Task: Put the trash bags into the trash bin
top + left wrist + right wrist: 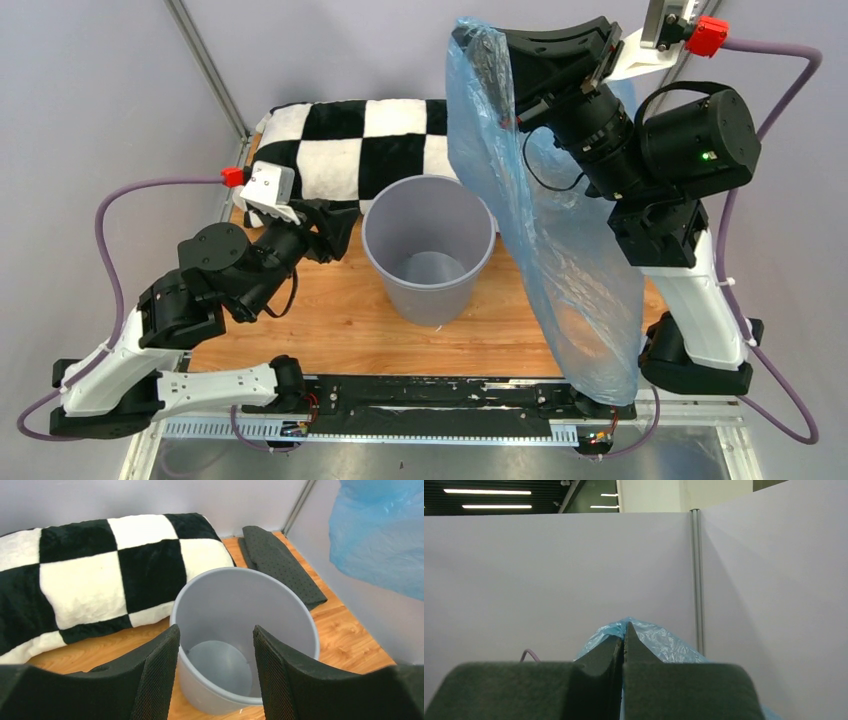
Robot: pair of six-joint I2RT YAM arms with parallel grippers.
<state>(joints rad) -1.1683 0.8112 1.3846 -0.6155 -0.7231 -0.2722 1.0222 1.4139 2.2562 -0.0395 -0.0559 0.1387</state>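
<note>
- Pale grey walls box in a wooden table [330,335], with a black-and-white checkered pillow [340,150] lying along the back edge.
- The trash bin [385,225], round and light grey, stands upright mid-table just in front of the pillow, and it looks empty inside.
- Up high on the right, the right gripper [468,38] has its claw clamped tight on the top of the trash bag [570,280]. The right wrist view shows the fingers pressed together with crinkly blue film poking out past them.
- The bag hangs long and loose. It drapes down past the right arm towards the near edge of the table, to the right of the bin and not over it.
- The left gripper [215,631] waits beside the bin, higher than its rim, jaws apart and nothing between them, looking straight at the bin's mouth.
- A dark dotted mat [280,562] lies at the back right, out of the way.
- Judging the step: the bag is lifted, but no part of it is in the bin yet.
- The next move calls for carrying the bag across until its tail hangs over the opening, then lowering it in.
- The bag looks longer than the bin is deep, so the film may need pushing down, a likely job for the open left claw.
</note>
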